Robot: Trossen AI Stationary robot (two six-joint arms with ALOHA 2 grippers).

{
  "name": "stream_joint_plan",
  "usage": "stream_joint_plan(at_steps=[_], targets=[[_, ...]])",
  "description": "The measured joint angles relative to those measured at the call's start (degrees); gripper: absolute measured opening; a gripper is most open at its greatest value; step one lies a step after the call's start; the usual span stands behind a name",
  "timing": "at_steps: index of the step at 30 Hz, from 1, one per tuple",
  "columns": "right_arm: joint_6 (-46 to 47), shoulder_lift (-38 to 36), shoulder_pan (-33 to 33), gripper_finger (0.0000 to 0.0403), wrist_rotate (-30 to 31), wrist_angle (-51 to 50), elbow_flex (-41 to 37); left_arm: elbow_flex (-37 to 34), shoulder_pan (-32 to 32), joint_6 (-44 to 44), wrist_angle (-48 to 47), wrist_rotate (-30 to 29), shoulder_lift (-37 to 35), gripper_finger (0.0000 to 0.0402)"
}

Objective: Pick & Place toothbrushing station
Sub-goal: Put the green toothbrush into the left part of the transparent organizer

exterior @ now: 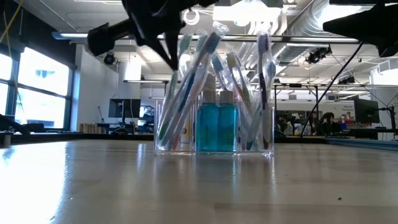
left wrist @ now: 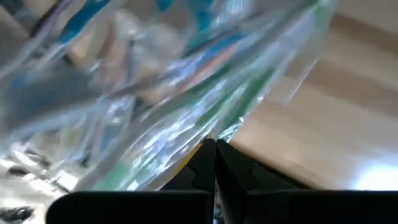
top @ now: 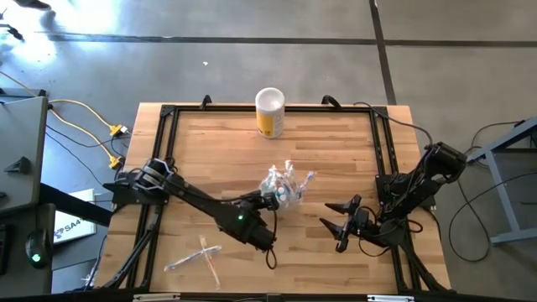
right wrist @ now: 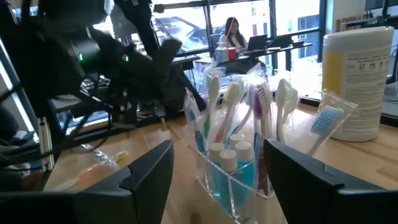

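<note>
The toothbrushing station stands upright on its base in the middle of the wooden table. It is a clear plastic holder with teal tubes and several wrapped toothbrushes leaning in it. It also shows in the right wrist view. My left gripper is at the station's near-left side, above the holder, and shut on one wrapped toothbrush. My right gripper is open and empty to the right of the station, with its fingers facing it. My left gripper pinches the clear wrapper of a toothbrush at its edge between its two fingertips. The fingers come slanting down from above at the upper part of the brush. The brush leans in the holder's left compartment with its lower end inside the holder.
A yellow canister with a white top stands at the table's far edge behind the station. It also shows in the right wrist view. Loose wrapped toothbrushes lie near the front left. A black frame runs around the table top.
</note>
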Motion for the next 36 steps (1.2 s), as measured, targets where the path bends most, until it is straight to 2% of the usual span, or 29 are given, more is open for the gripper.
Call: stream_joint_plan(at_steps=[12, 19, 24, 36], targets=[[0.1, 0.0, 0.0, 0.0240, -0.8, -0.1, 0.0, -0.1, 0.1, -7.3, -0.2, 6.3, 1.0, 0.0000], [0.1, 0.0, 0.0, 0.0240, -0.7, -0.1, 0.0, -0.1, 0.5, -16.0, 0.8, 6.2, 1.0, 0.0000], [0.1, 0.0, 0.0, 0.0240, -0.7, -0.1, 0.0, -0.1, 0.4, -12.9, -0.3, 6.3, 1.0, 0.0004], [0.1, 0.0, 0.0, 0.0240, -0.7, -0.3, 0.0, 0.2, 0.4, -11.6, -1.3, 6.0, 1.1, 0.0092]])
